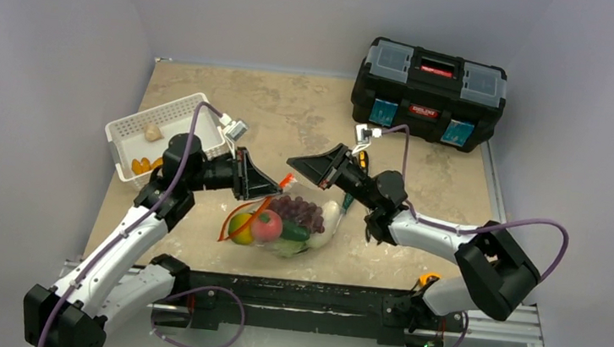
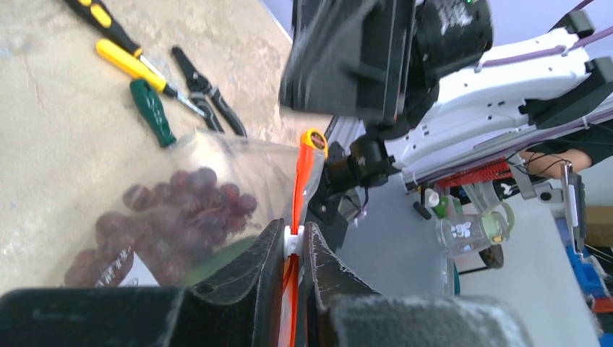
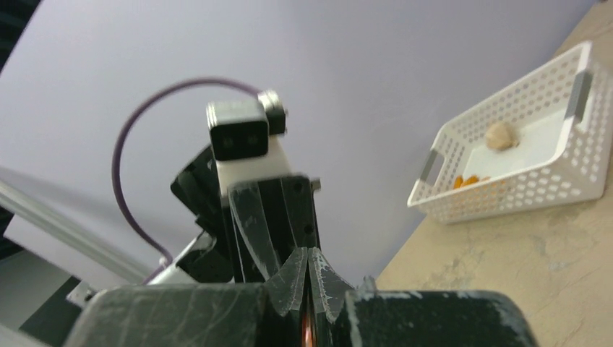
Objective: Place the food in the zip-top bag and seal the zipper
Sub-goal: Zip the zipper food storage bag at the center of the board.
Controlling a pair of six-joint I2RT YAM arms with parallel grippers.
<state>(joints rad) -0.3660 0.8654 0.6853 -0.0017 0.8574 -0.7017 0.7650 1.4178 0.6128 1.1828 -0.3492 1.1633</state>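
The zip-top bag (image 1: 281, 226) lies on the table between both arms, and the food is inside it: dark red grapes (image 1: 304, 213), a pink-red peach (image 1: 266, 225), a yellow-green round fruit (image 1: 240, 228) and a cucumber (image 1: 294, 233). In the left wrist view the grapes (image 2: 181, 210) show through the clear plastic. My left gripper (image 2: 291, 231) is shut on the zipper's small white slider (image 2: 291, 242), on the orange-red zipper (image 2: 302, 181). My right gripper (image 3: 308, 254) is shut on nothing, just off the zipper's end, where an orange sliver (image 3: 306, 329) shows beyond its jaws. From above, the left gripper (image 1: 278, 190) and right gripper (image 1: 291, 164) nearly meet over the bag's mouth.
A white slotted basket (image 1: 163, 134) with small items stands at the back left. A black toolbox (image 1: 429, 92) sits at the back right. Screwdrivers (image 2: 134, 65) and pliers (image 2: 209, 94) lie just beyond the bag, under the right arm.
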